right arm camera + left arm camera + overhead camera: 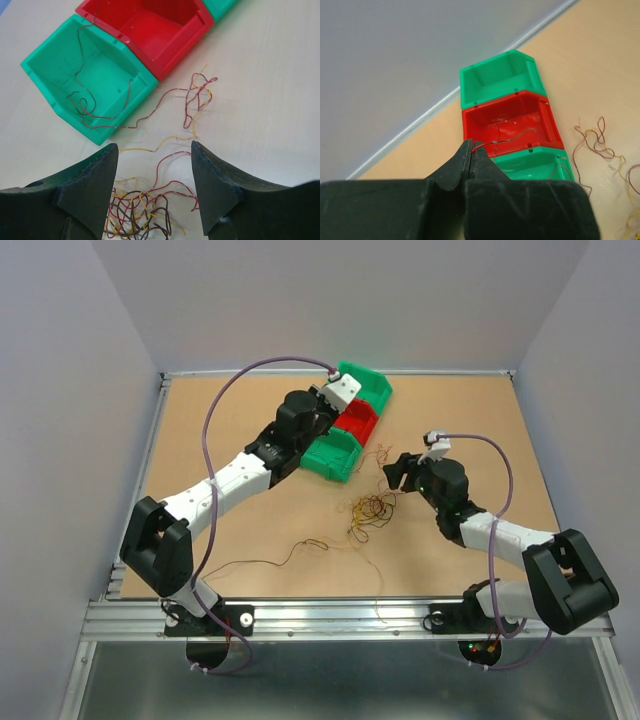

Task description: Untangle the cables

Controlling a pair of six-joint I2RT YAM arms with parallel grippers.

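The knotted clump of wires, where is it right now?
In the top view the clump lies on the table slightly right of centre, close to the open right gripper, nearer the arm bases than the closest green bin.

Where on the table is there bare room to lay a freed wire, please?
The light-brown tabletop is bare at its far right corner, beyond the right gripper, and far left, beside the left arm. It is crowded between the green and red plastic bins and the tangled clump of thin wires.
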